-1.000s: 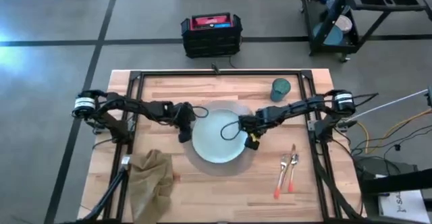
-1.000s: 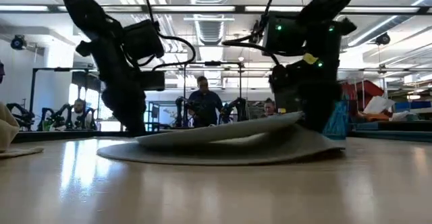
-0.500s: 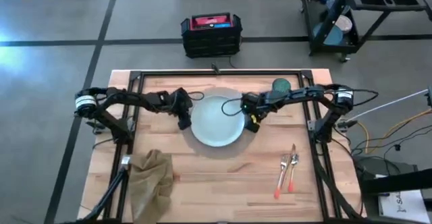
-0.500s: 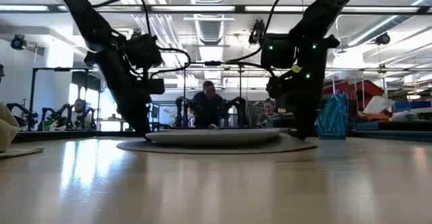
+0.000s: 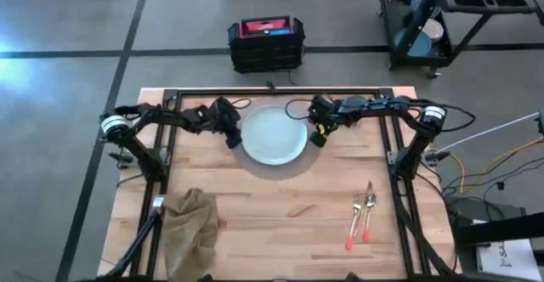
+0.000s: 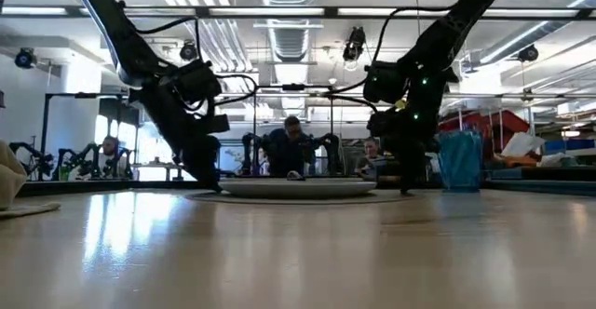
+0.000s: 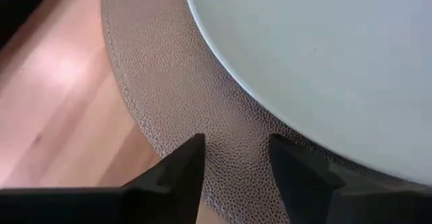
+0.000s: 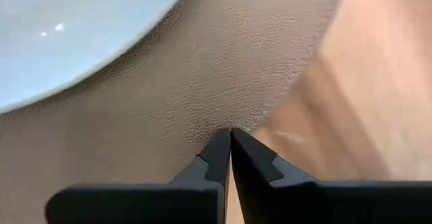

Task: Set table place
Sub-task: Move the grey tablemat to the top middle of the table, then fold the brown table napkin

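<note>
My right claw rests shut and empty near the edge of the mat under the plate at the desk's far middle, my left claw gapes.

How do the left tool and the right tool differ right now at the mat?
The left tool is open, its fingers spread over the round tan mat; the right tool is shut and empty, its tips on that mat near the edge. In the high view, the left tool is at the pale blue plate's left, the right tool at its right. Both sit low at the mat's rim.
</note>
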